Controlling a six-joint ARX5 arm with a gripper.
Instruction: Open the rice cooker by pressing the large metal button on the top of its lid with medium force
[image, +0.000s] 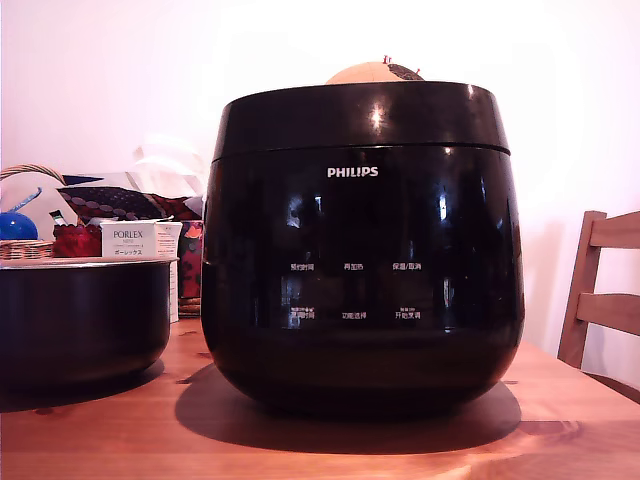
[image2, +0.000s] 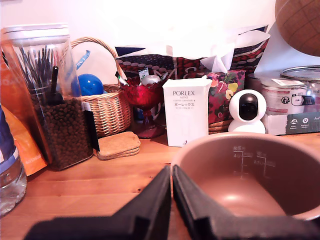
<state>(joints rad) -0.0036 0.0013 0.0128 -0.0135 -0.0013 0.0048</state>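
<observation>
1. The rice cooker (image: 362, 250), marked "PHILIPS", stands on the worktop (image: 330, 450), lid (image: 360, 115) down.
2. A white "PORLEX" box (image2: 186, 111) stands behind.
3. The pincer (image2: 171, 185) looks pressed together, seemingly empty.

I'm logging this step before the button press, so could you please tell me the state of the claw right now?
Claw: closed, its fingers pressed together, holding nothing, above the table beside the inner pot.

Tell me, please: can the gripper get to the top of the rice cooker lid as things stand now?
Probably yes. The gripper, jaws nearly closed, sits low beside the open inner pot, away from the rice cooker. Nothing appears to rest on the closed lid; the button itself is not visible.
</observation>
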